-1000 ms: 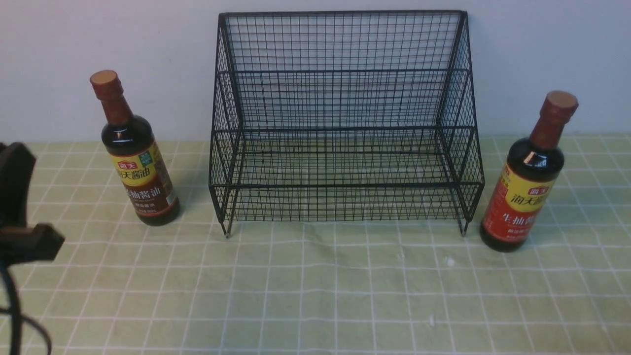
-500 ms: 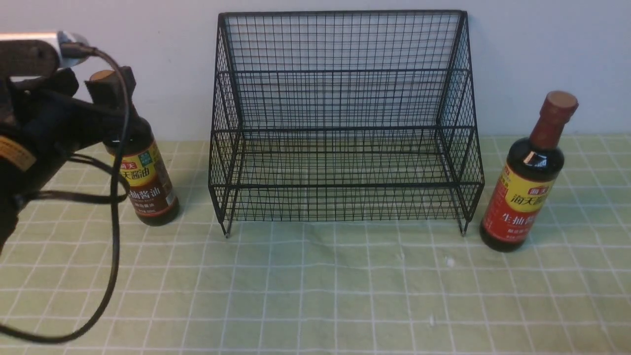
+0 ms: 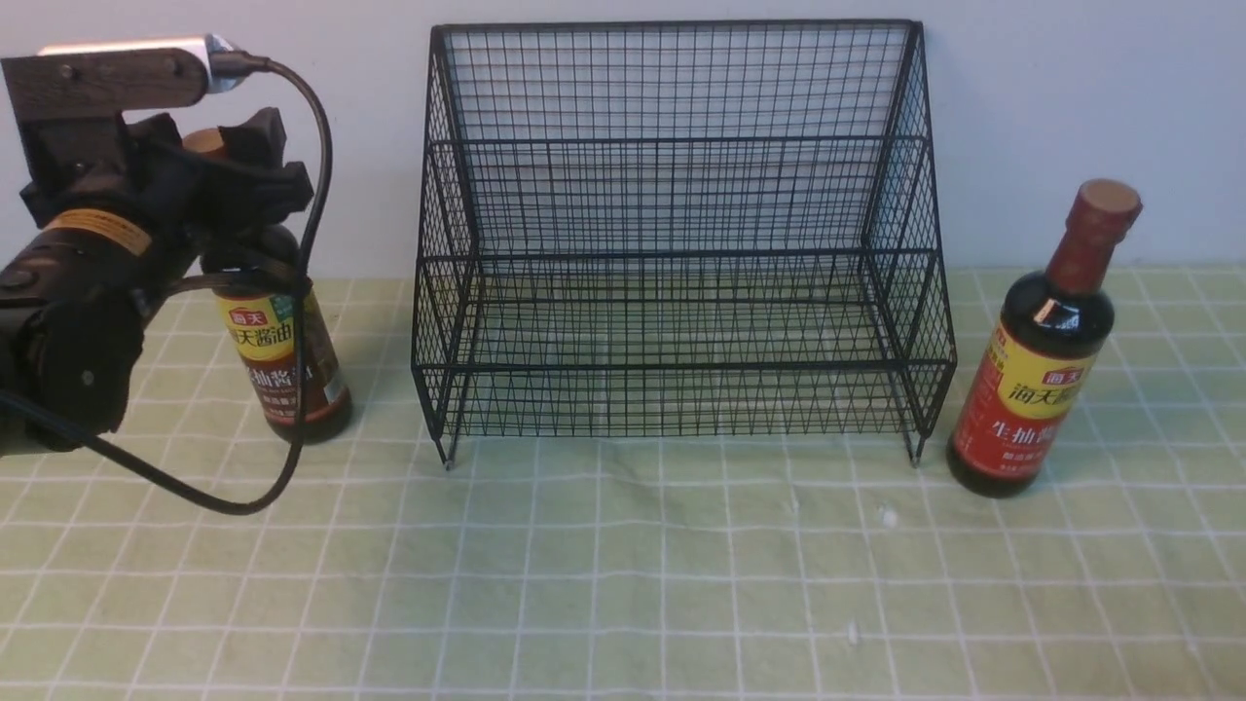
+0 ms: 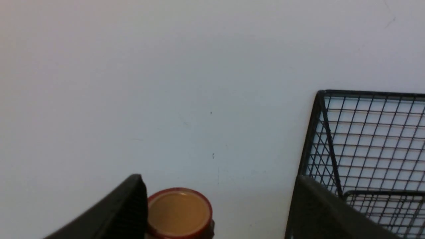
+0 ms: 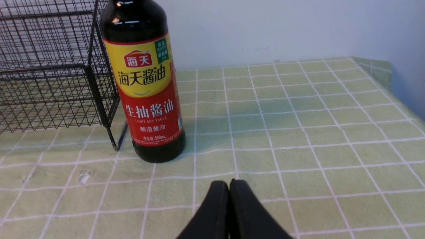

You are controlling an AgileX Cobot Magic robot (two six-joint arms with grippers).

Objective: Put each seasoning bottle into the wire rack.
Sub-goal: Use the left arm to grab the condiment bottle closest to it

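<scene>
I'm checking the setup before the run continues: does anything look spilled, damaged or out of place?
Nothing is visibly spilled or toppled; both bottles stand upright beside the rack. The only oddity is small pale marks on the checked cloth, perhaps wear.

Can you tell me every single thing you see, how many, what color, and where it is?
soy sauce bottle with brown label: one, dark with yellow and brown label, standing left of the rack
soy sauce bottle with red label: one, dark with yellow and red label, standing right of the rack
wire rack: one, black, in the middle near the wall
checked cloth: one, green with white lines, under the bottles and rack
wall: one, pale, behind everything
left arm with cable: one, black, at the left
left end effector: one, black, open by the left bottle's cap
right end effector: one, dark, shut, in front of the red-label bottle
</scene>
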